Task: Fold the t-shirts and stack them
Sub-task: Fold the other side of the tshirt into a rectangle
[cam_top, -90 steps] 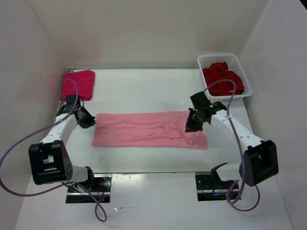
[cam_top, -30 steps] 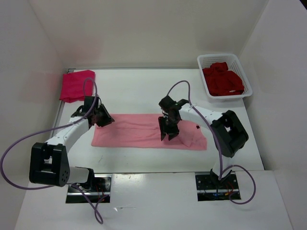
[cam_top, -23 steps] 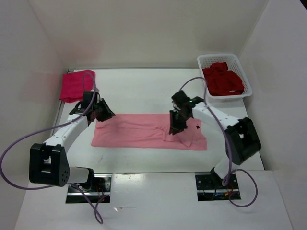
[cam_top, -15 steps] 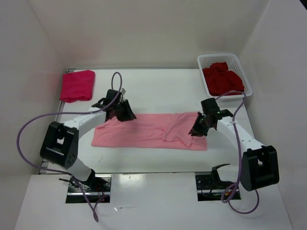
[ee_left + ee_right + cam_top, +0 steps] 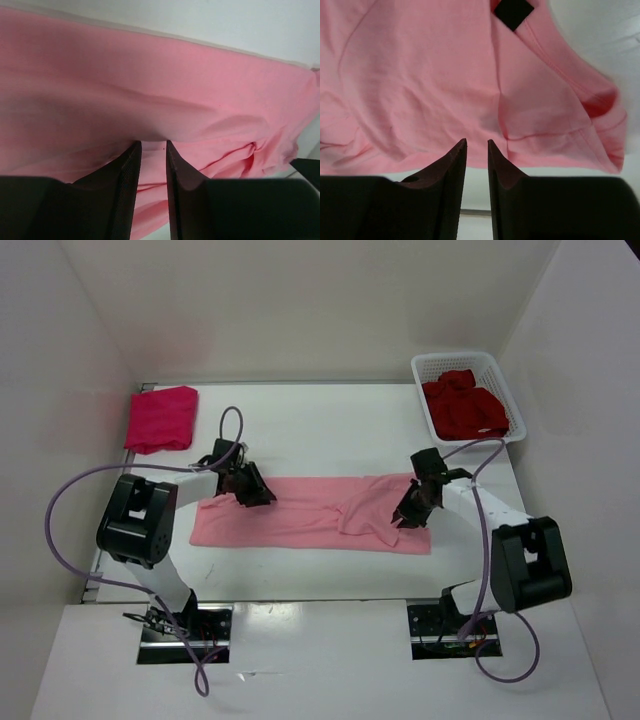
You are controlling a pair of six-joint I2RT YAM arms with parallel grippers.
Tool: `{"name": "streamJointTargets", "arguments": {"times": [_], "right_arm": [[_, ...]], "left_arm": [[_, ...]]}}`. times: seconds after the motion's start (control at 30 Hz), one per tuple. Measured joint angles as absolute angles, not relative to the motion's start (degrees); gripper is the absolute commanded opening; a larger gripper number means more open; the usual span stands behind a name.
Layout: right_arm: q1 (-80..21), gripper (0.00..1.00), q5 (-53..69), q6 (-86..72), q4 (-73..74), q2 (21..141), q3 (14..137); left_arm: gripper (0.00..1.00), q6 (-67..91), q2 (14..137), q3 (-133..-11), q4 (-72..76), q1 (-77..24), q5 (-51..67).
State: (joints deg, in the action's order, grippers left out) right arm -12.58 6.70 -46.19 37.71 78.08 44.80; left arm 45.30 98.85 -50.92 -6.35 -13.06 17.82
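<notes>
The light pink t-shirt (image 5: pixel 300 515) lies as a long folded strip across the middle of the table. My left gripper (image 5: pixel 252 490) is down on its upper left part. Its jaws are nearly together and rest on the pink cloth (image 5: pixel 150 100). My right gripper (image 5: pixel 408 510) is at the strip's right end, jaws nearly together on the pink cloth (image 5: pixel 445 90) just in from its near edge. A black tag (image 5: pixel 512 11) shows by the collar. The bright magenta-red t-shirt (image 5: pixel 160 418) lies folded at the back left. The dark crimson t-shirt (image 5: pixel 462 405) is bunched in the basket.
The white lattice basket (image 5: pixel 432 365) stands at the back right corner. White walls close in the table on the left, back and right. The arm bases and their cables sit at the near edge.
The left gripper has moved to the right and lower onto the shirt's upper left edge. The right gripper has stayed at the right end, with a sleeve flap drawn toward it.
</notes>
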Motion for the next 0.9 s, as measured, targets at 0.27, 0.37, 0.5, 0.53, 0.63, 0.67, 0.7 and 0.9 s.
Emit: {"name": "streamJointTargets", "arguments": {"times": [0.27,0.37,0.5,0.53,0.63,0.67,0.7,0.9], "right_arm": [[-17.3,0.26,9.7,-47.0,31.2,91.6,48.4],[-20.1,0.26,11.7,-47.0,29.4,96.9,53.7],[-22.0,0.38,12.2,-46.8,27.2,101.5,59.5],[-22.2,0.41,11.9,-46.5,27.0,102.0,60.7],[-22.2,0.45,11.2,-45.6,26.7,101.7,62.5],[-22.2,0.46,11.0,-45.5,26.5,100.9,62.3],[-22.2,0.46,10.8,-45.6,26.4,99.9,61.7],[-22.2,0.34,11.6,-46.9,25.7,90.1,51.8]], "left_arm": [[0.35,45.5,99.3,-49.0,-4.5,-1.1,23.9],[0.35,45.1,99.6,-50.7,-6.2,1.2,22.7],[0.33,44.2,101.2,-54.2,-8.0,4.4,21.1],[0.33,43.9,101.6,-54.9,-8.1,5.2,21.0],[0.33,43.7,101.5,-55.3,-8.5,6.4,21.0],[0.33,43.7,101.0,-55.1,-8.7,6.4,21.0],[0.33,43.6,100.1,-54.8,-9.1,6.3,20.9],[0.33,42.7,91.0,-53.5,-10.3,4.3,20.1]]}}
